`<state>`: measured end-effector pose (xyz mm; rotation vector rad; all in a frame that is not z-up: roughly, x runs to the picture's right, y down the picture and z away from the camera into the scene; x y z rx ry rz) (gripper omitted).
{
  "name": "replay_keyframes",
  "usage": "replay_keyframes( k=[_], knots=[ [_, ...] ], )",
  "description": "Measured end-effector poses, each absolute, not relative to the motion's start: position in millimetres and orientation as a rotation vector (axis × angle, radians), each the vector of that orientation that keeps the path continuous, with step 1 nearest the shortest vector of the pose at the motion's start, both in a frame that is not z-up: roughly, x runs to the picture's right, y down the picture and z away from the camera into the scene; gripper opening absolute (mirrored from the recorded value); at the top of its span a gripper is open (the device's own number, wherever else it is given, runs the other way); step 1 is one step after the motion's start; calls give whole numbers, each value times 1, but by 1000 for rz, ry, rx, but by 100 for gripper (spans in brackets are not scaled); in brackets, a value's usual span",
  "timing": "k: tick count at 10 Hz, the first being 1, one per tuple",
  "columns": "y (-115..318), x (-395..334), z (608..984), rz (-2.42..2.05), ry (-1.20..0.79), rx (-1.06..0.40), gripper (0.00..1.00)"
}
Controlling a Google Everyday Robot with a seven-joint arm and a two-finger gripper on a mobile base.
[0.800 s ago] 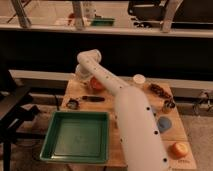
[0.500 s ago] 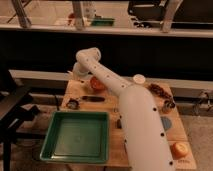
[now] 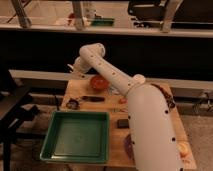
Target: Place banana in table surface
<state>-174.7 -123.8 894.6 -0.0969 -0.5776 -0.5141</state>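
1. Looking at the camera view, the white arm (image 3: 149, 125) rises from 5 o'clock of the picture and bends toward 10 o'clock, over the table surface (image 3: 82, 90).
2. The gripper (image 3: 73, 67) is at the end of the arm, above the far left corner of the table surface. I cannot tell whether it holds anything.
3. I cannot make out the banana with certainty, so I cannot tell where it lies.
4. A reddish bowl-like thing (image 3: 98, 82) sits at 4 o'clock from the gripper, near it.
5. A dark-handled tool (image 3: 93, 98) lies flat at 6 o'clock from that reddish thing.
6. The green tray (image 3: 50, 145) occupies the near left part of the table, at 6 o'clock from the gripper and well apart from it.
7. An orange fruit (image 3: 183, 148) rests at the near right corner.
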Motion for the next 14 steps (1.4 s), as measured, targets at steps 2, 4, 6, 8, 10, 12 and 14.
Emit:
replay_keyframes(
  k=[2, 4, 6, 8, 10, 12, 14],
  knots=[
    [-132, -174, 880, -517, -593, -61, 0],
    [-135, -173, 867, -523, -609, -31, 0],
    [-133, -178, 857, -538, -626, -15, 0],
    [-129, -187, 851, -557, -646, -10, 0],
    [-126, -191, 849, -568, -658, -12, 0],
    [-118, -201, 852, -586, -673, -27, 0],
    [-108, -210, 859, -599, -684, -47, 0]
  ],
)
